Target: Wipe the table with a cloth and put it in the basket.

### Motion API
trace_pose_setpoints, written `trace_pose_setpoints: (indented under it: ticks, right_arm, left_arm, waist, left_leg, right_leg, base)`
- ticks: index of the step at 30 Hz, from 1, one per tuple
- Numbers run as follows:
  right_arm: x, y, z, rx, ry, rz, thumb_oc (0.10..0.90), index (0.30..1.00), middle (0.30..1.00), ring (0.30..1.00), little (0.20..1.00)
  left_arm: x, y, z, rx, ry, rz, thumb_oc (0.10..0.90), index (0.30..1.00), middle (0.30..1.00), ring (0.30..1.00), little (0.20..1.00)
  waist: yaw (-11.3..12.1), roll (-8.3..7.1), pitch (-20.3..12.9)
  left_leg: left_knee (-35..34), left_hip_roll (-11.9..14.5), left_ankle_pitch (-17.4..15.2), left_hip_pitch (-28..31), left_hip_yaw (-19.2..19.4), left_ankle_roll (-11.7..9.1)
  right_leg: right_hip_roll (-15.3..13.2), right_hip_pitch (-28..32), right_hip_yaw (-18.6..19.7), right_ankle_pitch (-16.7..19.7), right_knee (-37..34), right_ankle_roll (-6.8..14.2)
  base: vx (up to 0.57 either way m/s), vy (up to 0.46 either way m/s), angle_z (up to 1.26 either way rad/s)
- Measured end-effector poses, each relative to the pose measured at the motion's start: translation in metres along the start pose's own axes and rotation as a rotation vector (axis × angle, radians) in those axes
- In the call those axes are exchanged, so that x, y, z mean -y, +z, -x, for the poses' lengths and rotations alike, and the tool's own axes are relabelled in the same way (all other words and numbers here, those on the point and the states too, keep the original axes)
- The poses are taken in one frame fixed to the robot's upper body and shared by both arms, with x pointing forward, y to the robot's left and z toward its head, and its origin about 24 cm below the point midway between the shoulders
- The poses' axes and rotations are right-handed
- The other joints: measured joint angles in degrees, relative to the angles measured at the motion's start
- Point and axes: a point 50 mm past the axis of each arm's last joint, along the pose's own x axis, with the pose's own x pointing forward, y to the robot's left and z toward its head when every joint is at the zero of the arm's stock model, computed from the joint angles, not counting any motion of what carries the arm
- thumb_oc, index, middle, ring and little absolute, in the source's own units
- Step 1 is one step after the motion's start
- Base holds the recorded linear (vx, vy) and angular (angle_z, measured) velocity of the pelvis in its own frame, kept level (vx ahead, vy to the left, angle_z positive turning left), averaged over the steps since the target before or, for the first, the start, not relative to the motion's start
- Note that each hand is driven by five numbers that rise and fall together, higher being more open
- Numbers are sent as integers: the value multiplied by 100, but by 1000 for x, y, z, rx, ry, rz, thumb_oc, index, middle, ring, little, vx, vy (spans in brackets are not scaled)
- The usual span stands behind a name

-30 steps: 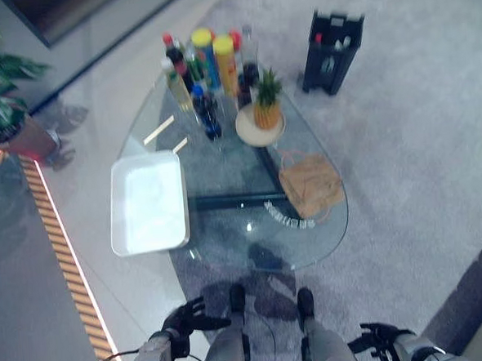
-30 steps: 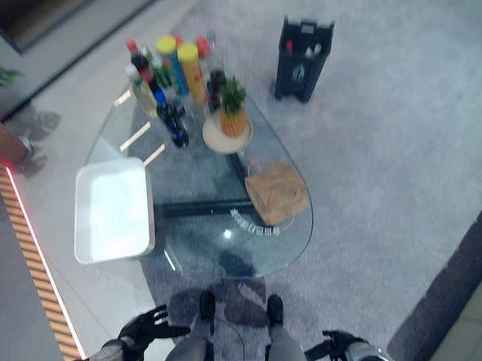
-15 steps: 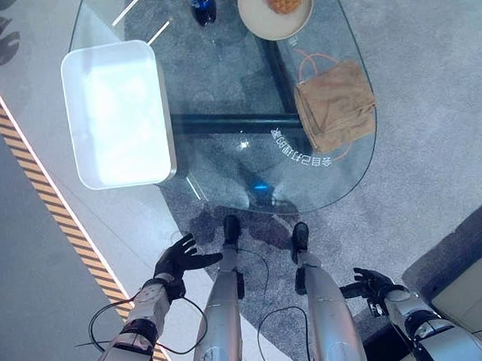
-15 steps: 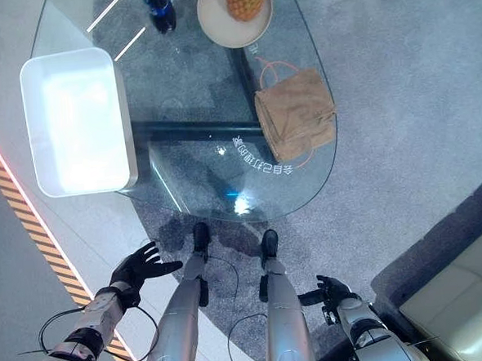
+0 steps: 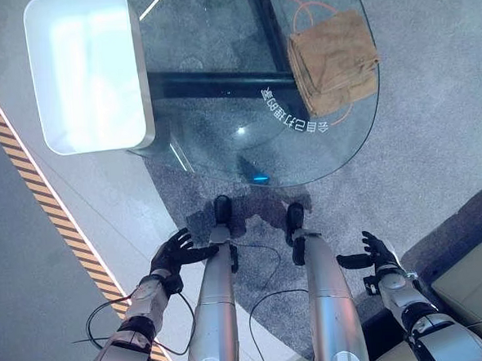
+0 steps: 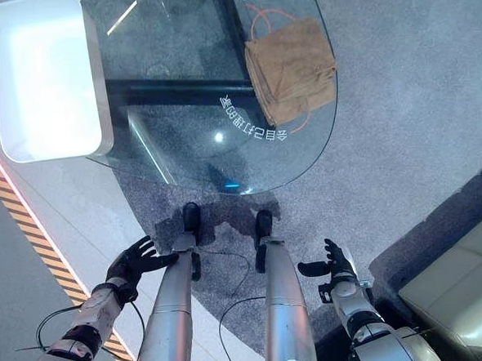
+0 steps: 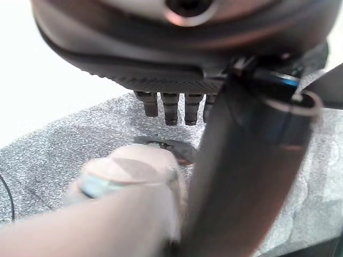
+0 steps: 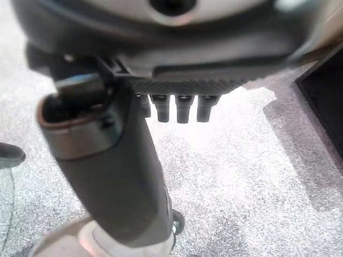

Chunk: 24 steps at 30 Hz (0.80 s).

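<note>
White plastic, a rectangular tray-like basket [image 5: 87,71] sits at the left edge of your rounded glass surface [image 5: 248,160], overhanging it toward the pale floor. To its right, well apart, the folded tan cloth [image 5: 332,60] lies flat near the surface's right rim, on an orange ring marking. Below, over the grey carpet [image 5: 436,152], your left hand [image 5: 173,252] hangs low beside the body, fingers spread and relaxed, holding nothing. Your right hand [image 5: 375,252] hangs at the far side, fingers likewise straight and empty, well short of the cloth.
</note>
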Motion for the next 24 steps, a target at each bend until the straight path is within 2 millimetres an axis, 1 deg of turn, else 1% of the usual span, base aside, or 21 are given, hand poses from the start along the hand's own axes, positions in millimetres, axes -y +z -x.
trace_pose_setpoints:
  ticks: [2,3,4,5,6,7,8,9,10,11,12,13,14,15,17,21,22,24]
  right_arm:
    - [-1,0,0,2,3,2,800,900,900,900,900]
    - [-2,1,0,8,4,1,800,900,900,900,900]
    - [-2,3,0,21,3,-2,800,900,900,900,900]
    - [-1,6,0,37,-2,-4,800,900,900,900,900]
    - [-1,10,-1,60,-18,-11,800,900,900,900,900]
    - [1,11,-1,69,-34,-12,800,900,900,900,900]
    - [2,11,-1,70,-53,-17,800,900,900,900,900]
    - [3,11,-1,70,-74,-23,800,900,900,900,900]
    - [4,12,-1,73,-82,-27,800,900,900,900,900]
    - [9,16,-2,88,-116,-64,800,900,900,900,900]
    - [12,22,-2,113,-134,-81,800,900,900,900,900]
    - [15,28,-2,139,-155,-101,800,900,900,900,900]
    - [20,39,-2,182,-181,-115,800,900,900,900,900]
    - [26,46,-2,217,-207,-127,800,900,900,900,900]
    - [37,61,-1,280,-253,-143,800,900,900,900,900]
    - [71,101,3,435,-352,-143,800,900,900,900,900]
    - [82,113,4,469,-382,-140,800,900,900,900,900]
    - [97,127,6,507,-423,-135,800,900,900,900,900]
  left_arm:
    - [0,5,-1,25,-2,-2,800,900,900,900,900]
    - [0,7,-1,34,-1,2,800,900,900,900,900]
    - [-1,6,-1,31,3,0,800,900,900,900,900]
    - [-3,4,0,24,8,7,800,900,900,900,900]
    - [-4,2,1,18,15,26,800,900,900,900,900]
    - [-3,6,0,35,14,41,800,900,900,900,900]
    - [-2,10,-1,50,10,36,800,900,900,900,900]
    - [-2,14,-2,60,8,34,800,900,900,900,900]
    - [-2,15,-3,61,9,34,800,900,900,900,900]
    - [-2,14,-2,56,9,31,800,900,900,900,900]
    - [-5,8,-1,37,19,42,800,900,900,900,900]
    - [-6,6,0,36,24,58,800,900,900,900,900]
    - [-7,9,0,48,28,75,800,900,900,900,900]
    - [-7,11,-1,56,23,68,800,900,900,900,900]
    - [-8,12,0,61,24,63,800,900,900,900,900]
    - [-10,9,1,56,24,64,800,900,900,900,900]
    - [-10,9,1,57,16,62,800,900,900,900,900]
    - [-12,11,2,65,7,54,800,900,900,900,900]
  waist:
    - [9,-5,3]
    - [22,-20,4]
    - [53,-30,8]
    - [44,-23,11]
    - [52,-22,11]
    - [34,-29,19]
    - [15,-31,20]
    - [12,-40,18]
    - [15,-44,20]
    - [13,-63,33]
    - [29,-62,34]
    - [28,-66,35]
    - [-15,-68,36]
    - [-11,-74,37]
    - [13,-93,50]
    - [26,-96,51]
    - [25,-95,51]
    - [27,-96,52]
  left_leg:
    - [-47,1,-23,-19,-3,-36]
    - [-76,-2,-64,-24,-14,-97]
    - [-49,-7,-65,-47,-17,-89]
    - [263,-37,-140,-175,-10,20]
    - [388,-82,-201,-215,-39,106]
    - [340,-71,-227,-245,-27,26]
    - [251,-73,-229,-260,-26,24]
    - [153,-71,-225,-266,-33,-38]
    - [127,-71,-238,-271,-34,-60]
    - [174,-79,-243,-293,-34,-48]
    - [225,-66,-271,-316,-54,13]
    - [199,-37,-200,-315,-51,-52]
    - [80,-29,-206,-309,-49,-55]
    - [-39,-29,-179,-287,-43,-69]
    - [-105,-13,-115,-283,-47,-81]
    - [-183,-8,-95,-269,-51,-65]
    - [-195,-7,-34,-255,-57,-55]
    - [-191,-7,11,-232,-59,-40]
  right_leg:
    - [12,-53,6,-21,83,1]
    - [3,-74,1,-31,75,-15]
    - [-33,-116,6,5,67,-80]
    - [-94,-158,-31,-1,95,-94]
    - [18,-228,-41,0,161,-86]
    - [22,-266,-10,-15,175,-63]
    - [25,-288,-13,-15,146,-64]
    - [26,-304,-18,-5,86,-86]
    - [18,-314,-21,-3,67,-89]
    - [-40,-337,-16,13,39,-115]
    - [18,-345,-66,28,82,-106]
    - [58,-344,-55,31,62,-100]
    - [68,-338,-41,27,-32,-88]
    - [86,-329,-39,123,-125,-91]
    - [93,-337,-52,139,-176,-108]
    - [93,-297,-77,143,-298,-102]
    - [94,-267,-92,141,-315,-94]
    - [80,-211,-116,139,-320,-67]
  base:
    - [-89,-12,15]
    - [-93,-9,15]
    - [56,-5,6]
    - [59,-7,-12]
    - [64,-9,-10]
    - [0,0,0]
    - [-2,-7,22]
    - [-69,-4,19]
    - [5,-3,10]
    - [-68,-3,-8]
    - [72,-6,-18]
    - [-1,-12,-14]
    - [70,-21,-1]
    - [-2,-24,10]
    - [0,-11,2]
    - [2,-2,-1]
    - [0,0,0]
    - [15,5,8]
